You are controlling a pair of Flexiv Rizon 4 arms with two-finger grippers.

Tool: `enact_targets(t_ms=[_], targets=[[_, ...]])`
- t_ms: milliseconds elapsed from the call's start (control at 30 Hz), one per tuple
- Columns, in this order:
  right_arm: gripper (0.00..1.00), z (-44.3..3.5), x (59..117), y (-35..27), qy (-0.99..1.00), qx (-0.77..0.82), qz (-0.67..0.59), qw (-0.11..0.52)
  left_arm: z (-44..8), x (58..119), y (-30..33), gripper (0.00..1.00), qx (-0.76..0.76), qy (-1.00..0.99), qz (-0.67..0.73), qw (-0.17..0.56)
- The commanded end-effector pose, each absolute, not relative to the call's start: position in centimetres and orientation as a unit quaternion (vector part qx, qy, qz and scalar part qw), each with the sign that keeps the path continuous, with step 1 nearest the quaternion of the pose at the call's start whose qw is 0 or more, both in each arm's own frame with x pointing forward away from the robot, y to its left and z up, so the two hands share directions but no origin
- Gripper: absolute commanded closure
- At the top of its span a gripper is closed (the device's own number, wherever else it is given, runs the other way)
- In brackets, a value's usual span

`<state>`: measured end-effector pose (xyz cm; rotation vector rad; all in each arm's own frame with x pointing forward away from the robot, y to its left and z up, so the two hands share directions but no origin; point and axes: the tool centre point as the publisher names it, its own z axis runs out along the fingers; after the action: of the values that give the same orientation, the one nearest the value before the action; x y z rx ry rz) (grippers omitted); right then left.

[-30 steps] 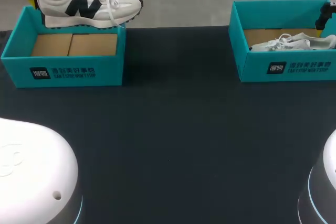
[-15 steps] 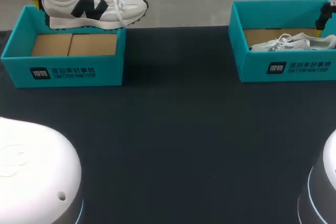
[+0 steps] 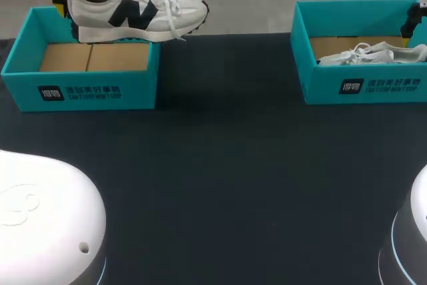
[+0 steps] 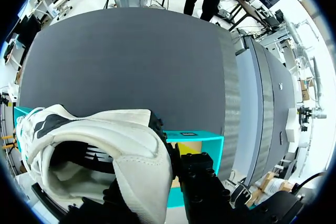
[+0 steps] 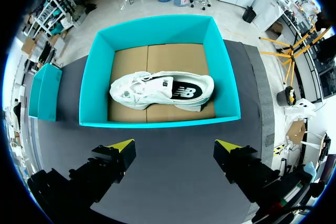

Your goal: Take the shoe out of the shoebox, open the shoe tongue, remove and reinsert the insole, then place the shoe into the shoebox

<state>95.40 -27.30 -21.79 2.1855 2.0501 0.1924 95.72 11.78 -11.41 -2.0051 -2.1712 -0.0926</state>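
Left hand (image 3: 67,5) (image 4: 163,187): clamped on the heel of a white and grey lace-up sneaker with a dark side mark (image 3: 133,15) (image 4: 105,140), black fingers pressed to either side of the heel collar. The sneaker is held in the air, sole roughly level, above the far rim of the left teal cardboard shoebox (image 3: 80,91) (image 4: 197,139); its toe is pointed toward the right arm's side and carried past that box's right wall. Laces hang loose over the tongue. In the left wrist view the shoe opening is seen from behind, with the box's rim just beyond the heel. The box's brown cardboard floor is bare. Right hand (image 3: 410,25) (image 5: 174,148): fingers spread wide, nothing between the yellow tips, held up at the far right corner of the right teal cardboard shoebox (image 3: 360,85) (image 5: 157,30). A second white sneaker (image 3: 370,55) (image 5: 163,90) is standing upright on that box's cardboard floor, ahead of the spread fingers. Both boxes are set well apart on the dark counter (image 3: 220,165).
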Motion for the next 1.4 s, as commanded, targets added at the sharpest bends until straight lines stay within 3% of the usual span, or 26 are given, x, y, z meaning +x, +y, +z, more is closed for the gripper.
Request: enact_targets(t_ms=[33, 900, 1400], targets=[[0.0, -21.8, 95.3, -27.3, 0.681, 0.726, 0.064, 0.071, -11.4, 94.1, 10.5, 1.0, -0.675, -0.732, -0.037, 0.082], [0.0, -21.8, 95.3, -27.3, 0.681, 0.726, 0.064, 0.071, -13.3, 87.8, 1.6, 1.0, -0.685, -0.727, -0.005, 0.045], [0.0, -21.8, 95.3, -27.3, 0.681, 0.726, 0.064, 0.071, -13.3, 87.8, 1.6, 1.0, -0.685, -0.727, -0.005, 0.045]])
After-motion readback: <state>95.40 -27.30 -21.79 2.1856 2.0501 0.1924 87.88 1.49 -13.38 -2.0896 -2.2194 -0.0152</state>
